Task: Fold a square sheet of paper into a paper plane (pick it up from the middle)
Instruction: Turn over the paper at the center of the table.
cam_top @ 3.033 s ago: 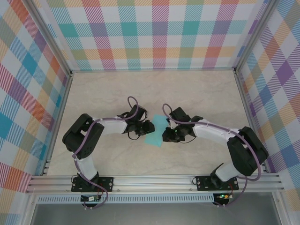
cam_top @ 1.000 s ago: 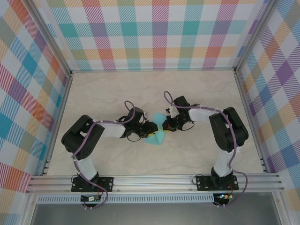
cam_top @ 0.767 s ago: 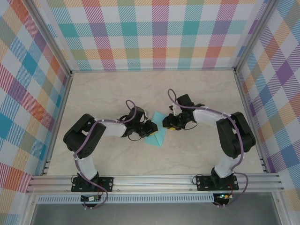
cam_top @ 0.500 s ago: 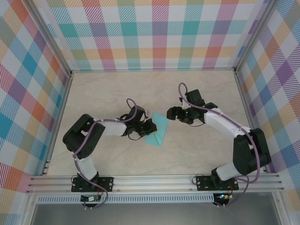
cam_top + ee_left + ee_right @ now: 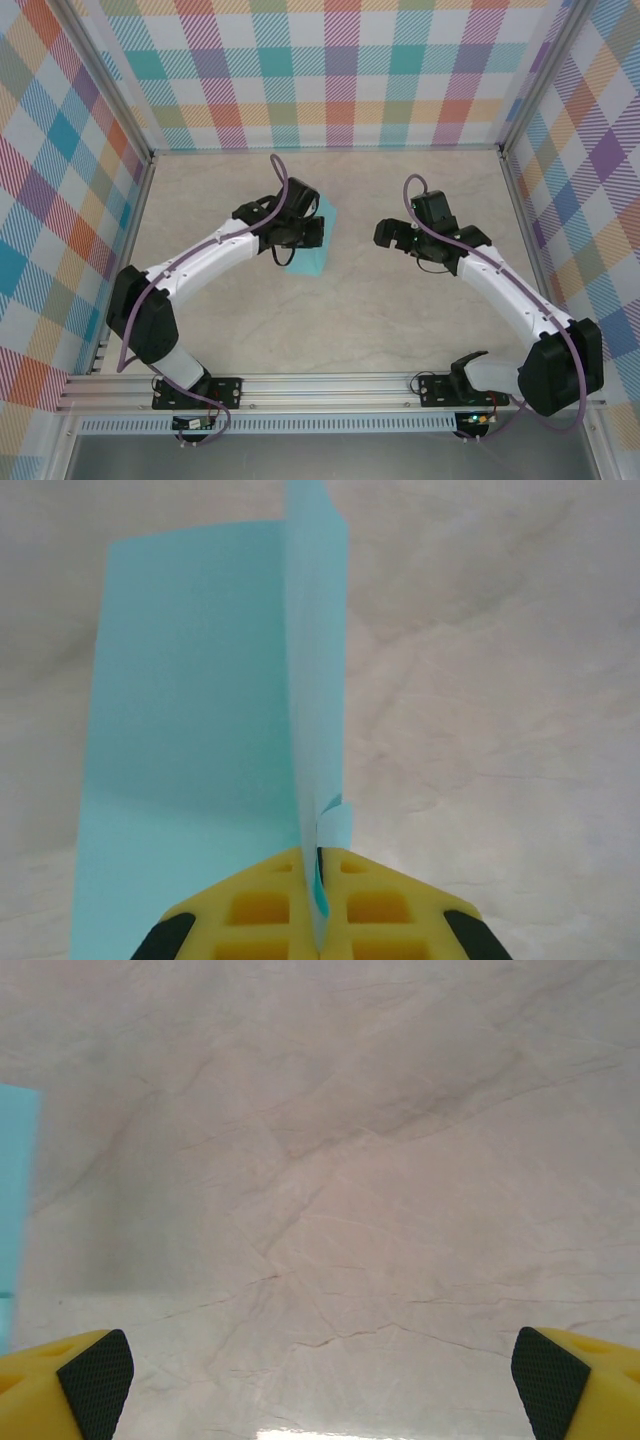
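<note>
Fingers (image 5: 255,912) of L gripper (image 5: 306,232) now clenched on the paper (image 5: 190,730) at its crease, one flap upright; paper carried left of table (image 5: 400,320) centre. R gripper (image 5: 386,236) has let go, jaws wide, backed off right. Judged: handover done, R free for next fold.

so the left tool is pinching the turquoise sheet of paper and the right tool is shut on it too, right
Not quite. The left tool does pinch the turquoise sheet of paper, but the right tool is open and apart from it, over the table. The right wrist view shows its fingers spread wide with nothing between them.
</note>
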